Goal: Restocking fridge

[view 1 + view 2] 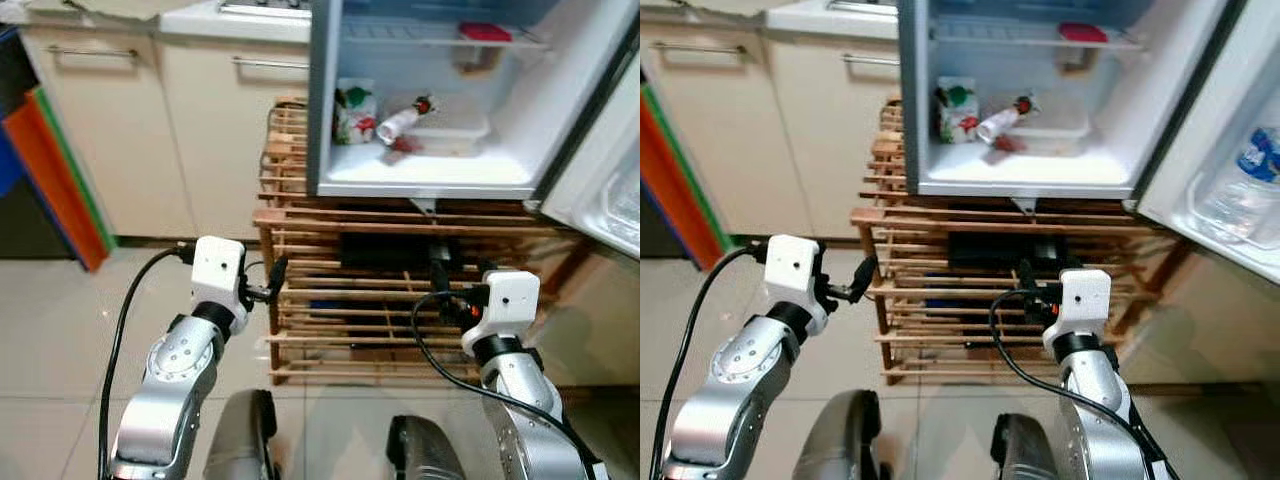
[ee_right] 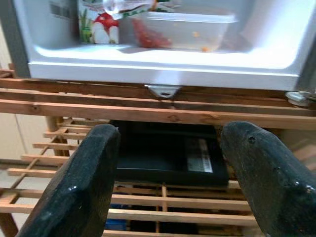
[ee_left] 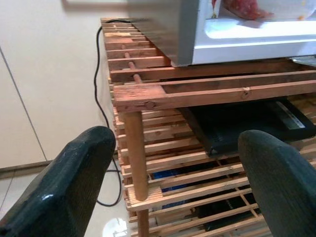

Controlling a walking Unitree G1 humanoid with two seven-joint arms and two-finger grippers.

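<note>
1. Your left hand hangs in front of the left end of the wooden rack, its two black fingers spread wide with nothing between them.
2. Your right hand is held before the middle of the same rack, fingers also wide apart and empty, pointing at a black box that lies on the rack's upper shelf.
3. Just above both hands, the small fridge stands on top of the rack with its door swung open to your right.
4. On the fridge floor you can see a carton printed with red fruit at the left, a white bottle lying on its side next to it, and a clear lidded tub under the bottle.
5. A red item rests on the wire shelf above them.
6. The door pocket holds a clear plastic bottle with a blue label.
7. Cream cabinets stand left of the fridge, over a pale tiled floor.
</note>
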